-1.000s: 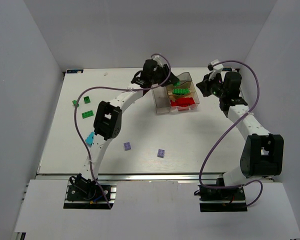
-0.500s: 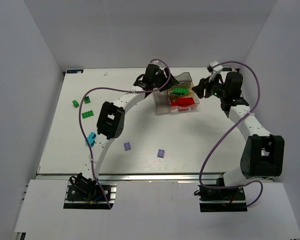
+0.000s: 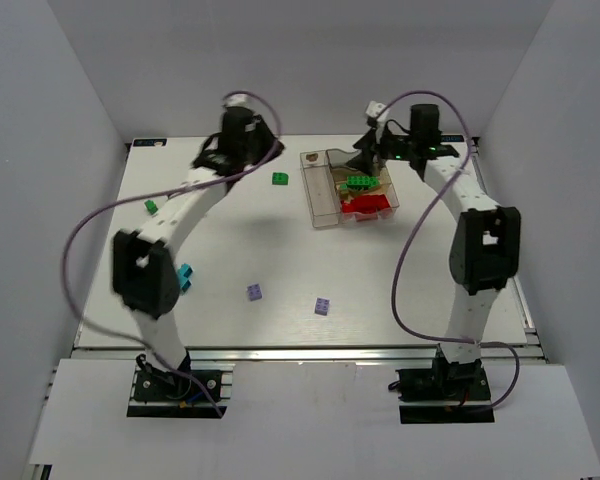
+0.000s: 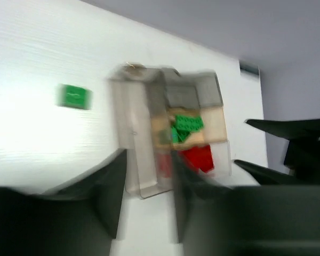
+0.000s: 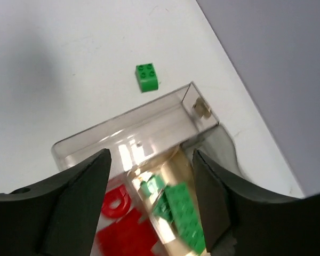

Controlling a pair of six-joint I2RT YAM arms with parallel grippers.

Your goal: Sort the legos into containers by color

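The containers (image 3: 321,205) are a clear block at the back middle of the table, also seen in the left wrist view (image 4: 141,144) and the right wrist view (image 5: 122,133). One compartment holds green legos (image 3: 359,183) (image 5: 184,213), another red legos (image 3: 370,205) (image 4: 200,157). A loose green lego (image 3: 280,178) (image 4: 74,96) (image 5: 147,77) lies just left of the block. My left gripper (image 3: 260,152) (image 4: 148,160) hangs open and empty to the left of it. My right gripper (image 3: 368,155) (image 5: 150,157) is open above the block's back edge, holding nothing.
Loose on the table are a green lego (image 3: 151,206) at the far left, a teal one (image 3: 185,272) by the left arm, and two lilac ones (image 3: 254,292) (image 3: 323,306) near the front. White walls close in the table on three sides.
My left gripper swung back and left, away from over the containers. A green lego now shows left of the block. My right gripper opened and moved left over the containers.
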